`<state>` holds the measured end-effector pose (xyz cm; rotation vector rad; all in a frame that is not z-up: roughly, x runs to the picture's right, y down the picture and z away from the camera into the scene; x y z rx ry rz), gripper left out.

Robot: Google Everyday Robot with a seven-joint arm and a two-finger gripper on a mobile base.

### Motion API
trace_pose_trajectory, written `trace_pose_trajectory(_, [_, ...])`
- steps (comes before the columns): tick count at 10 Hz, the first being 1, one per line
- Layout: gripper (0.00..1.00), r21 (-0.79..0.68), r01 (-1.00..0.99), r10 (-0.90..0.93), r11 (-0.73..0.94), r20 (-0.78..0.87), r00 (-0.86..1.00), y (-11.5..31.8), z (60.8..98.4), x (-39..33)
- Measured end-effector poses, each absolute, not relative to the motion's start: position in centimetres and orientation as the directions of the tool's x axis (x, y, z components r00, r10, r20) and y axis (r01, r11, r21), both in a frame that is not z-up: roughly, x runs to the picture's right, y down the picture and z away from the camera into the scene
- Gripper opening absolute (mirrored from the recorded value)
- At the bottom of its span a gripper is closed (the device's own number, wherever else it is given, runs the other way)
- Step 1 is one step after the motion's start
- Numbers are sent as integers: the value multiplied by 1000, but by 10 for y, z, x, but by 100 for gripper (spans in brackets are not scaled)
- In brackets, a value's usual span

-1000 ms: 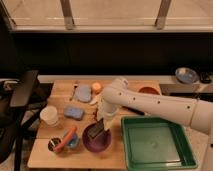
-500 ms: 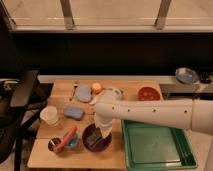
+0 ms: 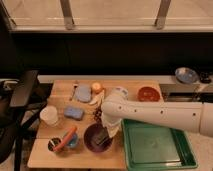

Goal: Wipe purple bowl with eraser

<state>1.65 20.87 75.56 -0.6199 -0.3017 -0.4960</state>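
Observation:
The purple bowl [image 3: 91, 139] sits near the front edge of the wooden table [image 3: 65, 102], just left of the green tray. My white arm reaches in from the right and bends down over the bowl. My gripper [image 3: 102, 137] points down inside the bowl, on its right half. It is shut on the eraser [image 3: 102, 139], a small dark block that rests against the bowl's inner surface. The wrist hides the bowl's right rim.
A green tray [image 3: 155, 146] lies right of the bowl. An orange-red bowl [image 3: 148, 93], two light blue sponges [image 3: 83, 92] [image 3: 73, 112], a white cup [image 3: 49, 115], an orange fruit [image 3: 96, 87] and a small blue dish with an orange stick [image 3: 62, 143] are around. A black chair [image 3: 22, 92] stands at left.
My arm has come toward the table's front. The gripper with the eraser has stayed in the purple bowl and shifted slightly right.

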Motion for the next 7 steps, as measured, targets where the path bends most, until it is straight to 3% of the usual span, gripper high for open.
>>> trace_pose_trajectory(7, [0, -415, 587, -386, 695, 473, 792, 188, 756, -27])
